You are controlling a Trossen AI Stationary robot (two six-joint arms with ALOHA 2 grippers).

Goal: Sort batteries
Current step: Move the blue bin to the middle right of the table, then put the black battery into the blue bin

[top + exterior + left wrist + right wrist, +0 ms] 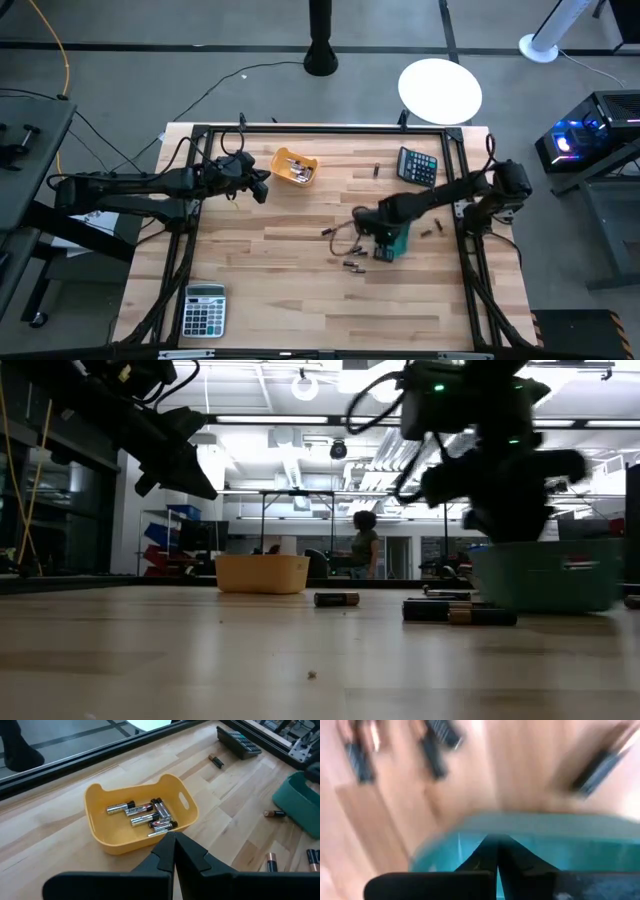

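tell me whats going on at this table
A two-armed robot is sorting batteries into small trays. The left gripper is shut and hangs beside the yellow tray, which already holds several silvery batteries. The right gripper is shut just above the teal tray. More loose batteries lie on the wooden table near the teal tray.

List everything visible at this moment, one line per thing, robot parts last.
Yellow tray: one, far left-centre of the table.
Batteries in yellow tray: about seven, silvery and dark.
Teal tray: one, right of centre, under the right arm.
Loose batteries: several, dark, scattered on the wood around the teal tray.
Dark calculator: one, far right.
Light calculator: one, near left corner.
Person: one, standing in the room behind.
Left gripper: shut, beside the yellow tray.
Right gripper: shut, over the teal tray.
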